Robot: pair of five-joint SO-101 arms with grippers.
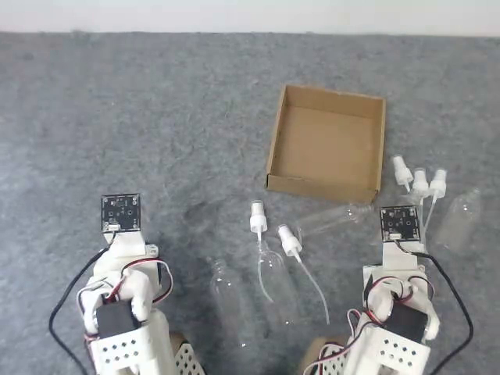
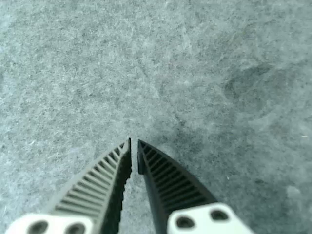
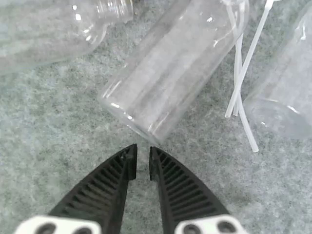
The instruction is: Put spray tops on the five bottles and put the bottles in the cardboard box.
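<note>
Several clear bottles lie on the grey carpet: two (image 1: 230, 301) (image 1: 277, 281) between the arms, one (image 1: 336, 219) before the cardboard box (image 1: 328, 180), one (image 1: 457, 219) at far right. Two white spray tops (image 1: 258, 219) (image 1: 289, 241) lie mid-table and three more (image 1: 420, 183) to the right of the box. My right gripper (image 3: 142, 147) is shut and holds nothing, just short of the base of a lying bottle (image 3: 165, 78); another bottle (image 3: 48, 34) and a third (image 3: 287, 92) flank it, with dip tubes (image 3: 243, 68) between. My left gripper (image 2: 134, 142) is shut over bare carpet.
The box stands open and holds nothing, at the back right of centre. The left arm (image 1: 125, 289) sits at the front left, the right arm (image 1: 398, 305) at the front right. Bare carpet (image 1: 117, 117) stretches over the left and far side.
</note>
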